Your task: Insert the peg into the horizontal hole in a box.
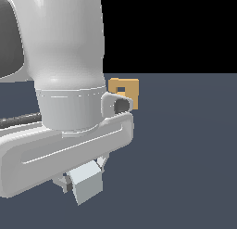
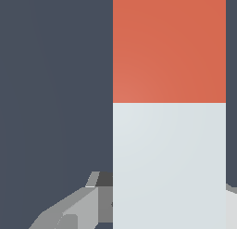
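Item: long square-section peg (image 2: 169,107), white-grey along about half its length and orange-red along the other half. In my wrist view it fills a broad band, the colour join a straight line across it. In the exterior view only its pale blunt end (image 1: 87,185) shows, low and left of centre, jutting from under my hand.

Item: my fingers (image 2: 99,200), grey. One shows in the wrist view pressed against the peg's white-grey side; a sliver of the other shows at the opposite edge of the peg. They are clamped on the peg's pale part.

Item: small tan-yellow cube-like box (image 1: 126,91), just above the middle of the exterior frame, partly hidden by my white arm. It stands well apart from the peg.

Item: small square hole (image 1: 120,90) in the box's facing side, dark inside.

Item: flat dark blue-grey counter (image 1: 185,154), carrying the box and filling the lower frame.

Item: black cable (image 1: 18,120), at the left edge of the exterior frame.
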### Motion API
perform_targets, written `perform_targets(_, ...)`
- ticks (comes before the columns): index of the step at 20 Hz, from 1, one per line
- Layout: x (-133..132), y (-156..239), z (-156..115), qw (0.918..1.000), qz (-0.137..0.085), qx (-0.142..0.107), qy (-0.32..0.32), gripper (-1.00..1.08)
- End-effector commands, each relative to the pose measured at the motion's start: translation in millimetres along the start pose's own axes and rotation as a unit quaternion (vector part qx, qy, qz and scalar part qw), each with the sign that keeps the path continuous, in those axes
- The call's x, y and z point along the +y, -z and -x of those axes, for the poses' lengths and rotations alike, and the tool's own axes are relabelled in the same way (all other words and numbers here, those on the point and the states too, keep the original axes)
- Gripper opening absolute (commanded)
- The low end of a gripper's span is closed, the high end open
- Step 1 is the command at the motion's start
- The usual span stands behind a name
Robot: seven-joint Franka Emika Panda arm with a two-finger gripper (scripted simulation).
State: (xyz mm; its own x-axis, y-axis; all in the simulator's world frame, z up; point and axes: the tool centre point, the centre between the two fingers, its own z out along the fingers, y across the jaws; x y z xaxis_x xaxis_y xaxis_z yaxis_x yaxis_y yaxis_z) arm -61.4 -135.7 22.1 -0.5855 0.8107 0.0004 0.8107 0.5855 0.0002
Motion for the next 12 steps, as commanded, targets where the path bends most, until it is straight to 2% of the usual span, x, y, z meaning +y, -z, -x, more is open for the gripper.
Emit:
perform_targets(1, -0.4, -0.5, 0.5, 1.0000, 0.000, 0.000, 0.000, -1.00)
perform_targets(12, 4.3, 2.0, -8.6, 1.0000, 0.000, 0.000, -0.010, -1.00)
